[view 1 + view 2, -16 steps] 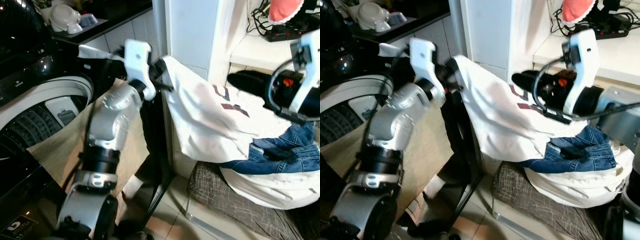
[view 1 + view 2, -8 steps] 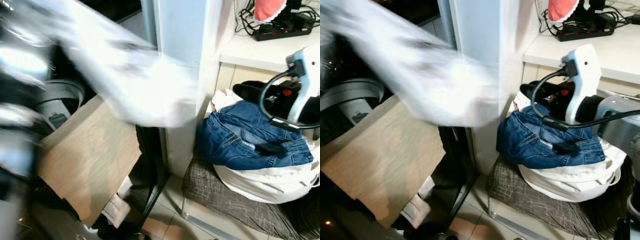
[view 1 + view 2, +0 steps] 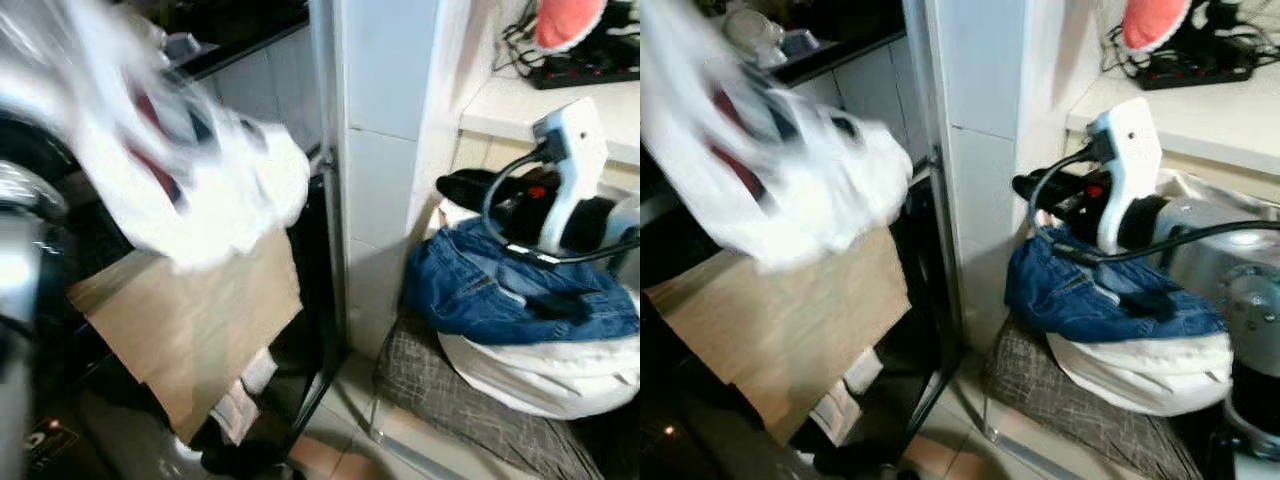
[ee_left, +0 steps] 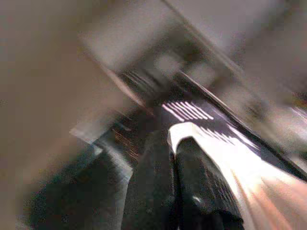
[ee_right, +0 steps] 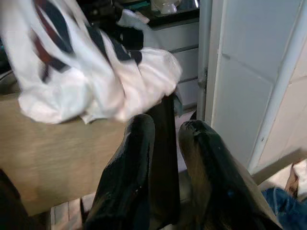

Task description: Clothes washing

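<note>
1. We have the white shirt (image 3: 190, 180) up in the air at ten o'clock in the head views, a blurred bundle with red and dark print, hanging above the cardboard sheet (image 3: 190, 320) and beside the white pillar (image 3: 385, 150).
2. Left side is all motion blur; still, the left wrist view shows us the dark fingers (image 4: 158, 191) closed together, with white cloth at their tips.
3. Right gripper (image 5: 165, 143) sits out at three o'clock over the laundry pile, its jaws a little apart with nothing between them.
4. That shirt looks light and floppy to us: it will drape, swing and trail, so a pinch on a bunched fold or the collar should carry it better than a loose hem.
5. Next candidate, the blue jeans (image 3: 510, 290), lie crumpled on top of the white laundry bag (image 3: 540, 375) at four o'clock. We judge denim heavier and stiffer; the waistband or a thick seam is the place to bite, since a leg alone would let the rest drag.
</note>
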Controlling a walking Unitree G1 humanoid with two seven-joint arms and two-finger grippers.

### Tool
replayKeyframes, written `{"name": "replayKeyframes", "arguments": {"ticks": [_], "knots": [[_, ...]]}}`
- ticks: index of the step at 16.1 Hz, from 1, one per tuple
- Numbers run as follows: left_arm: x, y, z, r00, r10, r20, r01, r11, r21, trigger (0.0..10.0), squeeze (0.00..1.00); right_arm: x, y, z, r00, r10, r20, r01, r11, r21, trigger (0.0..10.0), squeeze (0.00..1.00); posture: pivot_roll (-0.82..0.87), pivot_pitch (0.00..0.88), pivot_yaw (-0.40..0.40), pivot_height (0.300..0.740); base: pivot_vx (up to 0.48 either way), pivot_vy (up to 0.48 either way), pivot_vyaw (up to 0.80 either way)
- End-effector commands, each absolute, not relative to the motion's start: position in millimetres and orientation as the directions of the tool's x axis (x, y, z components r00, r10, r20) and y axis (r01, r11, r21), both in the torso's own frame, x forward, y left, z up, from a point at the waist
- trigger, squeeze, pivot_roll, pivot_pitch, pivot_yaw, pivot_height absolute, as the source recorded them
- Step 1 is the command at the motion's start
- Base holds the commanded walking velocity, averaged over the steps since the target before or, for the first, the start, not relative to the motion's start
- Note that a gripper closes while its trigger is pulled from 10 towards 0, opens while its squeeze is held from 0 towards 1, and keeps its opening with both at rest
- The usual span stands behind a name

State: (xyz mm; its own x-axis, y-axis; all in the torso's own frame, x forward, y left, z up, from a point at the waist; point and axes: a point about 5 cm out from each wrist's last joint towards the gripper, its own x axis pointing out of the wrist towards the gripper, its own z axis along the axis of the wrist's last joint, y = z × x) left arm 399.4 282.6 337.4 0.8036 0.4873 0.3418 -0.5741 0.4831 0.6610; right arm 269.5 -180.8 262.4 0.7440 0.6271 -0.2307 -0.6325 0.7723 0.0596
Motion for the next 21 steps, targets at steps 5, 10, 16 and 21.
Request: {"name": "replayKeyframes", "arguments": {"ticks": [5,10,16,21], "knots": [[385,307,211,0.795,0.561,-0.231,-0.371,0.751,0.546,10.0,0.0,263,-163,255,0.7,0.671,-0.242,-0.679,0.731,0.064,10.0,0.0,-0.11,0.0,0.127,0.74,0.0,0.0,0.0],[384,291,183,0.809,0.413,-0.418,-0.404,0.908,0.113,10.0,1.0,262,-160,253,0.683,0.684,-0.254,-0.693,0.718,0.069,10.0,0.0,-0.11,0.0,0.118,0.74,0.0,0.0,0.0],[381,302,187,0.805,0.444,-0.393,-0.41,0.896,0.171,10.0,1.0,264,-160,254,0.686,0.682,-0.253,-0.691,0.72,0.069,10.0,0.0,-0.11,0.0,0.119,0.74,0.0,0.0,0.0],[392,303,234,0.861,0.456,-0.226,-0.374,0.868,0.328,10.0,0.0,264,-166,256,0.706,0.661,-0.254,-0.671,0.739,0.059,10.0,0.0,-0.11,0.0,0.117,0.74,0.0,0.0,0.0]]}}
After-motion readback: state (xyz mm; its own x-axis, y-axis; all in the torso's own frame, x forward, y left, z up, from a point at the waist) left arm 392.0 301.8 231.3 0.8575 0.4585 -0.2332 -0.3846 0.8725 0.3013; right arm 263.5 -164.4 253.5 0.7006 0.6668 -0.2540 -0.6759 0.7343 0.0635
